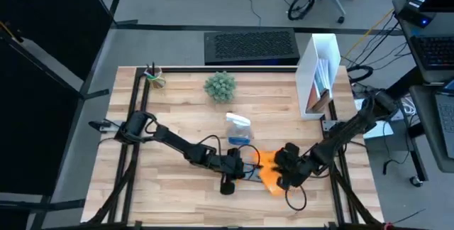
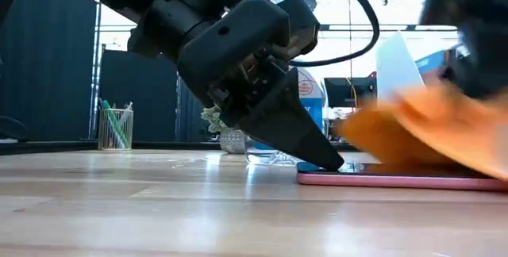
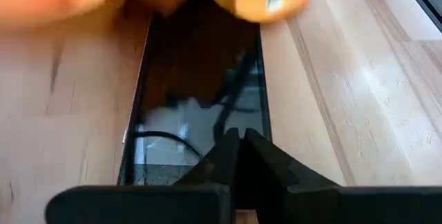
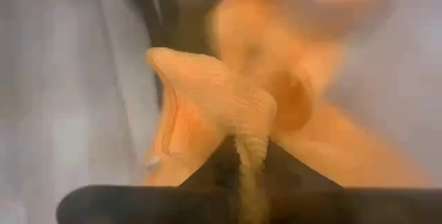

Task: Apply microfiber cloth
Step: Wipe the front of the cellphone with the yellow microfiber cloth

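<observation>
Right tool (image 4: 250, 156) pinching bunched orange microfiber cloth (image 4: 228, 99)

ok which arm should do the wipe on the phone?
Right, likely. Its claw is shut on the microfiber cloth, which drapes over the phone. The left claw is shut, pressing down on the phone's near end, holding it steady.

From above I get even, soft light over the worktop (image 1: 177, 116), with only faint shadows under the arms. At table level the bright windows behind wash out, the wood reflects a pale sheen, and the microfiber cloth (image 2: 432, 134) smears into an orange blur. The phone (image 3: 200, 106) glass mirrors glare (and cables). My right wrist view is badly out of focus.
</observation>
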Available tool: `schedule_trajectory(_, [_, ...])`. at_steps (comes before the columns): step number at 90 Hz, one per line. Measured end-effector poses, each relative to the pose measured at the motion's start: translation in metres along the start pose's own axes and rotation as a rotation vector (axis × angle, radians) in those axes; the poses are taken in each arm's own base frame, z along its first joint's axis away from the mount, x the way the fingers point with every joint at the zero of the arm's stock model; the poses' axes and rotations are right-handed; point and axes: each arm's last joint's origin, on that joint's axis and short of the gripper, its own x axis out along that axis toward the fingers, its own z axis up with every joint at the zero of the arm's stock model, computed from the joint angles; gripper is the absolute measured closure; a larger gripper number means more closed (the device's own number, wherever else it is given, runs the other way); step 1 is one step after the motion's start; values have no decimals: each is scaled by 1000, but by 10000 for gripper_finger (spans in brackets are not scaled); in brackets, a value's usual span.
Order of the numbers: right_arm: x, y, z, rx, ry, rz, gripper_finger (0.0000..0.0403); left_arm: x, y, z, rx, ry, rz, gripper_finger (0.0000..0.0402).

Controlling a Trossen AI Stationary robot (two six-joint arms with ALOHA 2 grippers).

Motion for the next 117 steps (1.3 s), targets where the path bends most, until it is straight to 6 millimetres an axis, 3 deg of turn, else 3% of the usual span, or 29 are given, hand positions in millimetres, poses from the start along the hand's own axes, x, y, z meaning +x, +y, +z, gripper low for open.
schedule_trajectory(11, [15, 4, 18, 9, -146, 21, 399, 0, 0, 0, 0, 0, 0, 387])
schedule_trajectory(25, [48, 0, 19, 16, -155, 0, 399, 0, 0, 0, 0, -1, 0, 387])
schedule_trajectory(40, [83, -1, 6, 31, -105, 40, 399, 0, 0, 0, -2, -1, 0, 387])
schedule_trajectory(55, [92, 2, -11, 43, -16, 55, 399, 0, 0, 0, -2, 0, 0, 387])
schedule_trajectory(68, [76, 6, -27, 9, 89, 25, 399, 0, 0, 0, -10, 0, -1, 387])
schedule_trajectory(99, [17, 6, -56, -86, 294, -52, 399, 0, 1, 0, -27, 2, 9, 387])
schedule_trajectory(109, [-2, 5, -57, -90, 328, -21, 399, 0, 1, 0, -27, 1, 10, 387])
schedule_trajectory(117, [-15, 10, -44, -83, 251, 57, 399, 0, 1, 0, -27, -2, 10, 387])
